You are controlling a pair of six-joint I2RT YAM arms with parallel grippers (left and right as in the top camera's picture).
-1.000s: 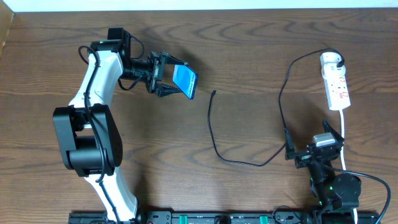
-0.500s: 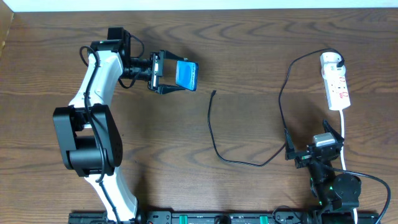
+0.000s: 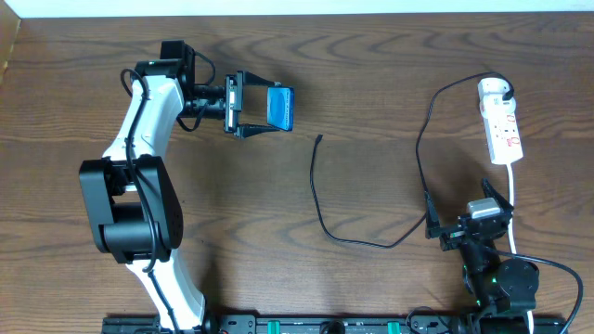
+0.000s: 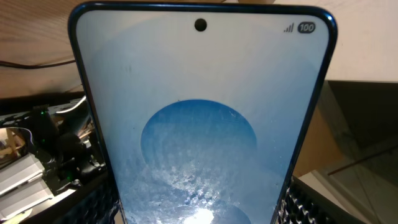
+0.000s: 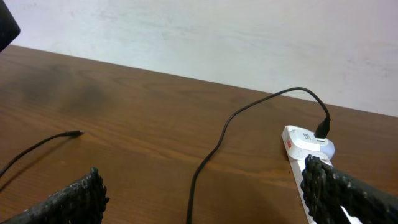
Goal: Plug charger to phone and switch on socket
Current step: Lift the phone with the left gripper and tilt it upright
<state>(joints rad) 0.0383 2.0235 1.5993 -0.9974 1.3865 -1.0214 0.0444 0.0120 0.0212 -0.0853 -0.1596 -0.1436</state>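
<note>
The white-and-black left arm (image 3: pixel 139 130) rises from its base near 7 o'clock toward 11 o'clock. It bends at the wrist, so the black two-finger left gripper (image 3: pixel 260 108) points to 3 o'clock. Its jaws are clamped on the long edges of a blue-screened black-edged smartphone (image 3: pixel 279 108), held off the table. The compact black right arm (image 3: pixel 497 278) sits folded at 5 o'clock. Its right gripper (image 3: pixel 469 218) aims at 12 o'clock, jaws spread wide, holding nothing.

lab: robot arms (image 3: pixel 147 116), wooden table (image 3: pixel 371 74)

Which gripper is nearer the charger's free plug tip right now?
Left. The left gripper, holding the phone, is just up-left of the plug tip; the right gripper sits far lower-right.
</note>
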